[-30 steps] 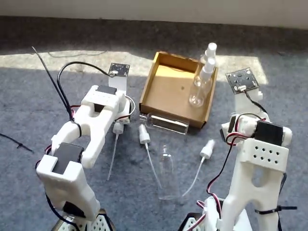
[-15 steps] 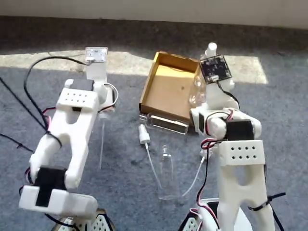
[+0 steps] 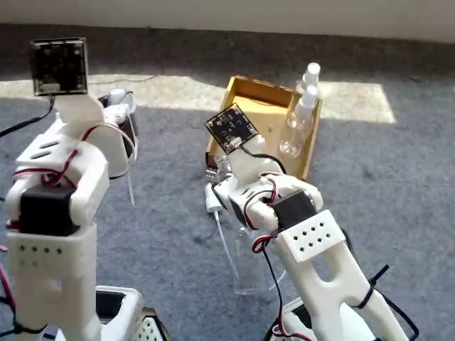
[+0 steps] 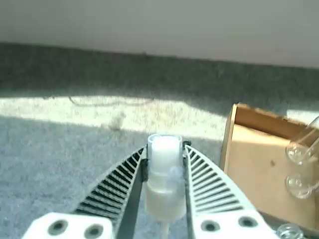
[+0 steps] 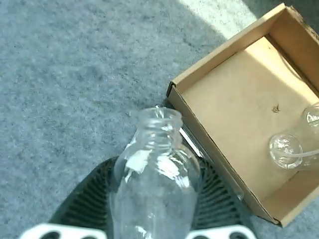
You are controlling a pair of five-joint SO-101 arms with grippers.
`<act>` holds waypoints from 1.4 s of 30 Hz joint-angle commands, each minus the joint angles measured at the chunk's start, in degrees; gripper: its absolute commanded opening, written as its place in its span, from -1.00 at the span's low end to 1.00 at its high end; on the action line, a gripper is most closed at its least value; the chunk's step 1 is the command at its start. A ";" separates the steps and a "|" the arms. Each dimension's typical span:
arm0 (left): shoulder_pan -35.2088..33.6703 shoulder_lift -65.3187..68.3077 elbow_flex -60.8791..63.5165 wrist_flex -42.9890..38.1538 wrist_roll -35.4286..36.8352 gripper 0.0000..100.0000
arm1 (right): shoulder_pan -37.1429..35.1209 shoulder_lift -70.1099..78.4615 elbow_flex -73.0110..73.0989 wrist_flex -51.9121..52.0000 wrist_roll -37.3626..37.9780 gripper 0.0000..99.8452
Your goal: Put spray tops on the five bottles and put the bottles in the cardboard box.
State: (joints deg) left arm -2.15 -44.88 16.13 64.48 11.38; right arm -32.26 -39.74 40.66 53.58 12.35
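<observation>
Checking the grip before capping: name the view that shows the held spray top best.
Left wrist view: the spray top sits centred, pinched in the left claw. The high view gives a small glimpse of it beside the left arm, tube hanging.

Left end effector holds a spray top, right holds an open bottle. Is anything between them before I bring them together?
Nothing visible does. Bare carpet lies under the gap between the spray top in the left end effector and the bottle in the right end effector; the cardboard box sits beyond the bottle.
</observation>
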 commanded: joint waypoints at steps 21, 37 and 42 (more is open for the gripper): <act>19.47 -5.49 -13.76 -8.62 3.60 -0.99 | -5.58 -33.36 44.79 -43.12 -0.35 -0.99; 28.88 -5.05 1.45 -20.48 3.43 -0.99 | -4.26 -34.51 44.79 -43.47 -0.62 -0.99; 26.42 -4.97 1.01 -20.84 3.34 -0.99 | -3.56 -34.59 44.79 -43.47 -0.70 -0.99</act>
State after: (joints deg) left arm 25.89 -49.63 17.89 45.23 14.11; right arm -37.10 -73.14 86.37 11.56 12.09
